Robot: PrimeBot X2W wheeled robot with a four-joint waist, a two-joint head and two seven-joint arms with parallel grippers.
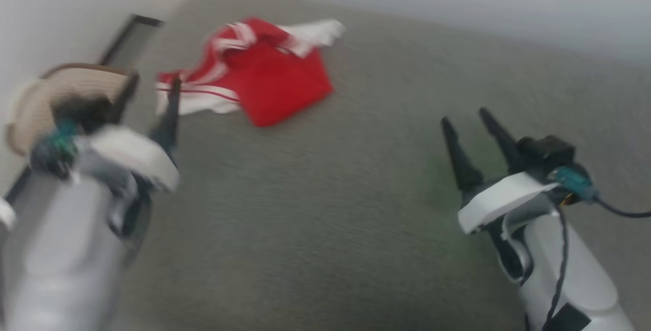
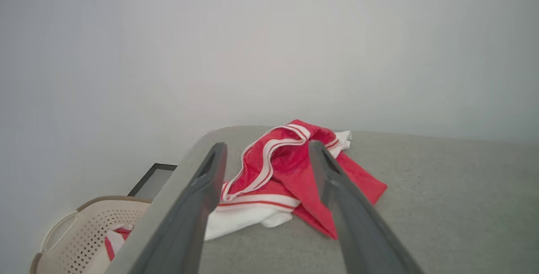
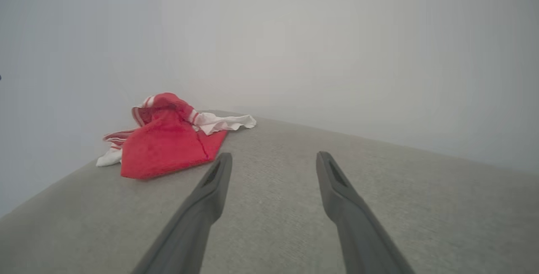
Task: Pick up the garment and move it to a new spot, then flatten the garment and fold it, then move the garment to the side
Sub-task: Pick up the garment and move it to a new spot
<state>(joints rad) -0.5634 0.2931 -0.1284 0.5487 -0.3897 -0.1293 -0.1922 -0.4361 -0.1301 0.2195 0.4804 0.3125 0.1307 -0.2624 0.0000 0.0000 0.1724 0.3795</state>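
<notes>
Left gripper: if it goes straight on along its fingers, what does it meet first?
Probably the garment, crumpled on the grey surface right ahead between the left gripper's open fingers; depth is unclear, so it might pass over.

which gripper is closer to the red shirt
The left gripper: its open fingers point straight at the shirt, while the right gripper sits open over bare grey surface, farther off.

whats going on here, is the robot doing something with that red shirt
A two-armed robot is facing the garment, which lies crumpled, not folded, near the far left corner of the grey surface. The left gripper is open and aimed at it; the right gripper is open over bare surface. Neither holds anything.
</notes>
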